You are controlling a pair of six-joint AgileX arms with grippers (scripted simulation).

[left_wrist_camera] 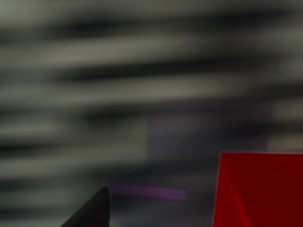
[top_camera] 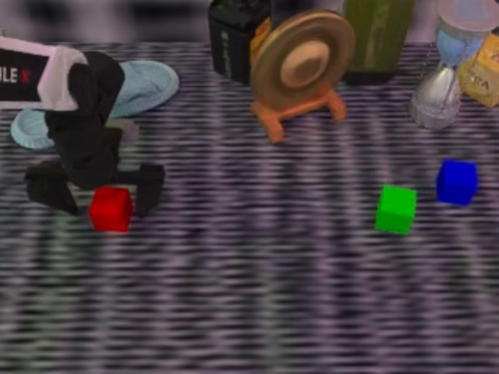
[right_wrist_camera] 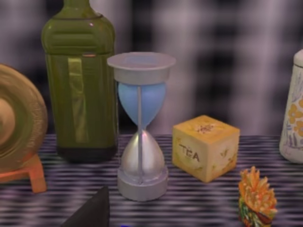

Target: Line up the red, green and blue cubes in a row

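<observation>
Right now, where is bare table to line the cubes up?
Free: the middle stretch between the red cube, flanked by the left gripper, and the green cube; also the whole near strip. Crowded: the far edge, with slipper, gong, bottle, hourglass. Blue cube sits right.

You can count three small cubes on the surface (top_camera: 249,312): one red cube (top_camera: 110,209), one green cube (top_camera: 396,209) and one blue cube (top_camera: 457,182). You see one light blue slipper (top_camera: 148,84), one round gold plate on a stand (top_camera: 302,56), one green bottle (right_wrist_camera: 81,80), one hourglass (right_wrist_camera: 141,127) and one tea box (right_wrist_camera: 205,147). One little orange thing (right_wrist_camera: 256,197) and one white jug (right_wrist_camera: 293,113) show too.
</observation>
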